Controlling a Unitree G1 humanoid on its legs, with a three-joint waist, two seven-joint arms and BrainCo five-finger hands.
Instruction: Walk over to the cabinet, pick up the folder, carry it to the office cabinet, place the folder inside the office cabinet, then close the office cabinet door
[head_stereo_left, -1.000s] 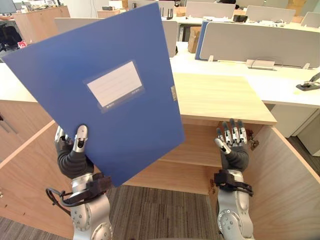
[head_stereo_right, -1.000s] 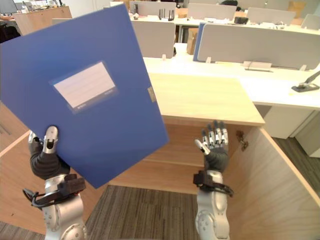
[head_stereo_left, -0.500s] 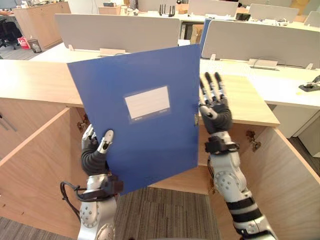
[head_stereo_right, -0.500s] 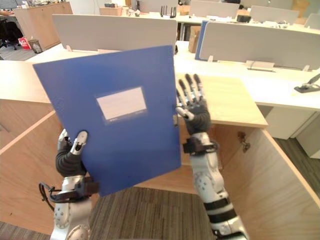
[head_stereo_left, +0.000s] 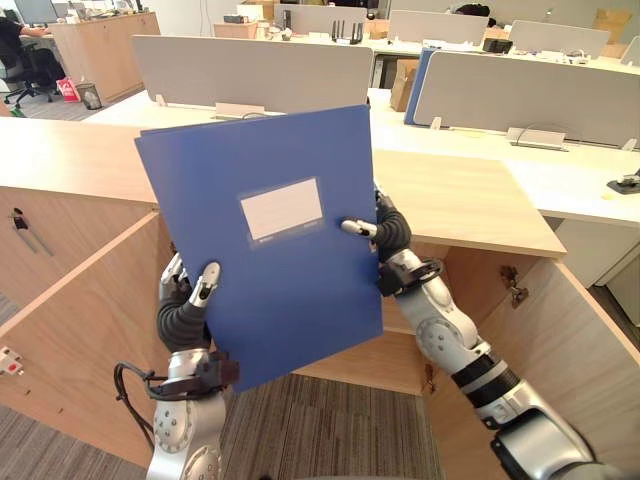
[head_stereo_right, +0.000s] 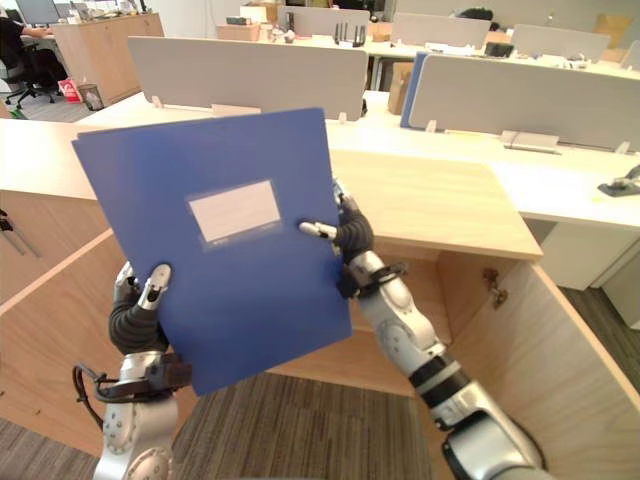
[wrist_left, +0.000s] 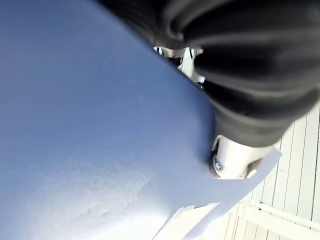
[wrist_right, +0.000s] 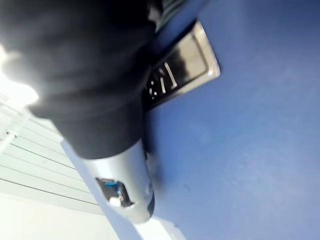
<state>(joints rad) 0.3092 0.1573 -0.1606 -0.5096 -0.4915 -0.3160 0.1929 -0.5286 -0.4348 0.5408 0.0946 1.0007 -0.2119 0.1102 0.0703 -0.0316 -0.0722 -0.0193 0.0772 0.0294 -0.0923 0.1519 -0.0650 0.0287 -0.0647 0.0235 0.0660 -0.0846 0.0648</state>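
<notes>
Folder: blue folder (head_stereo_left: 270, 250) held upright, slightly tilted, in the air in front of the open office cabinet (head_stereo_left: 470, 275); not yet inside.
Left hand: left hand (head_stereo_left: 185, 310) grips the lower left corner, thumb on the front face, fingers curled behind.
Right hand: right hand (head_stereo_left: 388, 235) is open around the right edge by the metal clasp (wrist_right: 182, 62), thumb laid over the front, fingers hidden behind the cover.
Cabinet: both doors swung wide, left door (head_stereo_left: 70, 320) and right door (head_stereo_left: 560, 350); shelf (head_stereo_left: 330, 365) shows below the folder; counter (head_stereo_left: 460, 200) on top.
Progress: pick-up and carry look done. Left: lower the folder in, let go, shut the doors.
Change: half a second ago the right hand stood flat and spread beside the edge; now it is starting to close around it. A second ago it was low by the cabinet, and the folder was more tilted.
</notes>
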